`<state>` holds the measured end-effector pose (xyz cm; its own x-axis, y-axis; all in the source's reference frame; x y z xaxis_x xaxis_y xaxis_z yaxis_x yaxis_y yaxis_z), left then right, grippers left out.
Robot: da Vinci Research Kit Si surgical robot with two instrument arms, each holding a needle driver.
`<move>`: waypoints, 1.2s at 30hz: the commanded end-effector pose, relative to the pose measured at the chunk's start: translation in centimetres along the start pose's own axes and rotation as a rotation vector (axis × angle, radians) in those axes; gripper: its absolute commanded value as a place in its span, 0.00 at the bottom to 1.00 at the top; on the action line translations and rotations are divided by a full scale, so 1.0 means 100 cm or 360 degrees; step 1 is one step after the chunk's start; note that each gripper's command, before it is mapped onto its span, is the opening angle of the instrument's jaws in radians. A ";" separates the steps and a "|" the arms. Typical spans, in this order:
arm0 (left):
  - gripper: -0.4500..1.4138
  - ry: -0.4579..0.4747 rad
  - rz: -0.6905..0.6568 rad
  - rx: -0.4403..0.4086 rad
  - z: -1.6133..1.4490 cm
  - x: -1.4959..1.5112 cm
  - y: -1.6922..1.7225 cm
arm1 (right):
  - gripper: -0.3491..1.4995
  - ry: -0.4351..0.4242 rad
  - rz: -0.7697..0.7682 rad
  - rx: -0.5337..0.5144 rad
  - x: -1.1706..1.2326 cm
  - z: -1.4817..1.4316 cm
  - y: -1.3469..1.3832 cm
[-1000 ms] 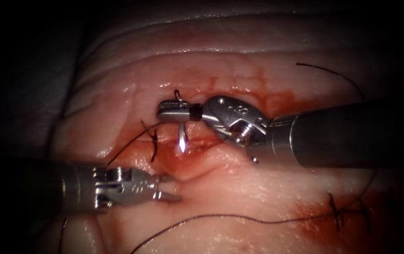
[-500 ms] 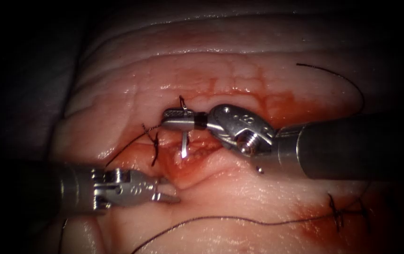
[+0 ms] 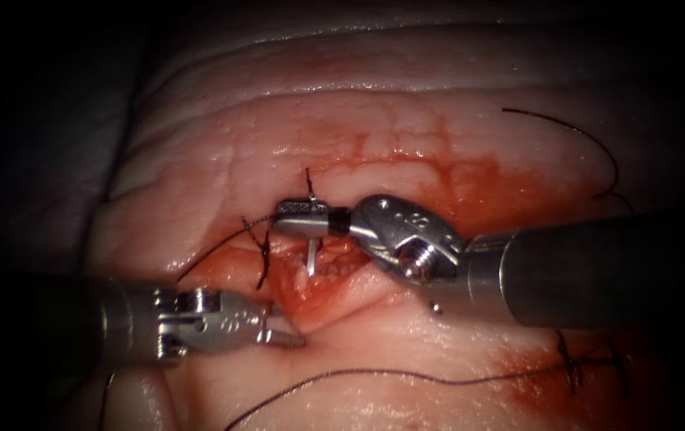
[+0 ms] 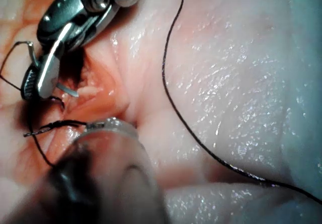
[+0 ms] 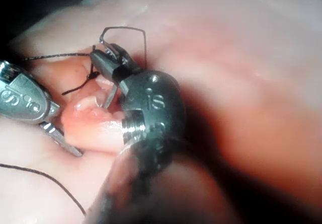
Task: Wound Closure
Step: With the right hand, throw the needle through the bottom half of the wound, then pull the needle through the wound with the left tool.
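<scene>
Stamped "IS" legible on the dark wrist housing of the right arm's tool; similar curved marking, seemingly "S" beside a rounded letter, on the left arm's tool. Engraved dots on both wrists in the endoscope view unreadable.
</scene>
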<state>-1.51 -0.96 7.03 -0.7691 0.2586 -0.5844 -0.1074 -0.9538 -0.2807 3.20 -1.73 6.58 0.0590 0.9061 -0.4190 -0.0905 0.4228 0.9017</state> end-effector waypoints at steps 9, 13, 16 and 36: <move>0.28 0.0001 0.0002 -0.0002 0.0008 0.0000 0.0000 | 0.00 -0.0027 0.0110 0.0052 -0.0012 0.0012 -0.0009; 0.28 0.0002 0.0003 -0.0003 0.0008 -0.0001 0.0001 | 0.00 -0.0043 0.0175 0.0076 -0.0018 0.0014 -0.0012; 0.28 0.0002 0.0003 -0.0004 0.0007 -0.0001 0.0001 | 0.00 -0.0063 0.0246 0.0097 -0.0020 0.0014 -0.0013; 0.28 0.0001 0.0001 -0.0002 0.0006 0.0001 0.0003 | 0.40 0.0312 0.0514 0.0030 0.0014 0.0015 0.0002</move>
<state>-1.51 -0.98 7.00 -0.7685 0.2590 -0.5851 -0.1062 -0.9534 -0.2825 3.28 -1.55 6.48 -0.1730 0.9748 -0.1409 -0.0713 0.1303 0.9889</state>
